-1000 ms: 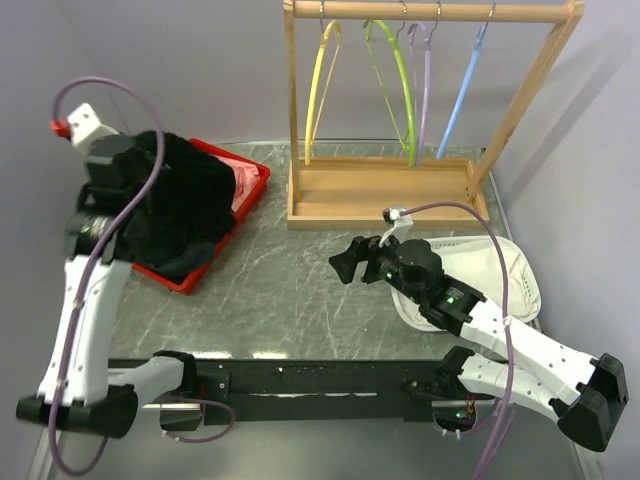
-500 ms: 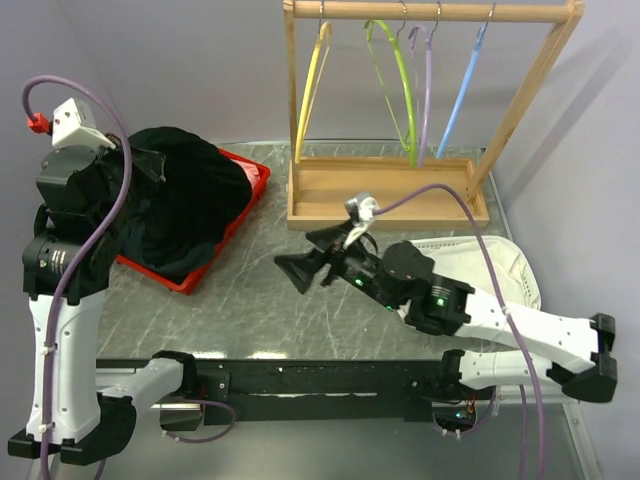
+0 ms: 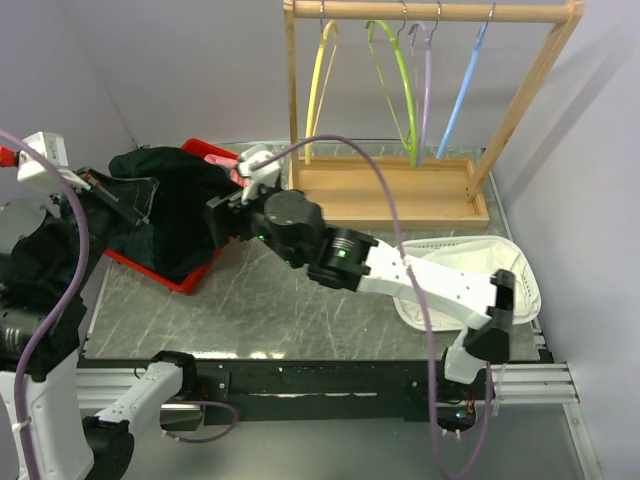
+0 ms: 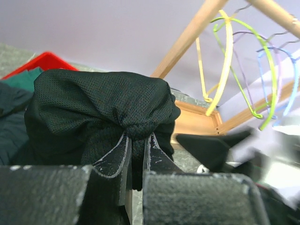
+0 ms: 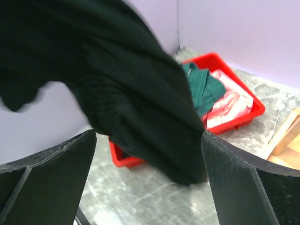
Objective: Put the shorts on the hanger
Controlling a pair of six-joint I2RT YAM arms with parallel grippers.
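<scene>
My left gripper point(image 4: 137, 145) pinches the shorts point(image 4: 103, 98) up, hanging straight ahead of my wide-open, empty right gripper point(image 5: 147, 159).

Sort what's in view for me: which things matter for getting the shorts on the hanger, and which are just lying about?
In the job:
- black shorts, pinched in the shut left gripper
- open right gripper, near them
- light-blue hanger on the wooden rack

Lying about:
- red tray with green clothes and pink cloth
- yellow hanger, green hanger, lilac hanger
- white basket
</scene>
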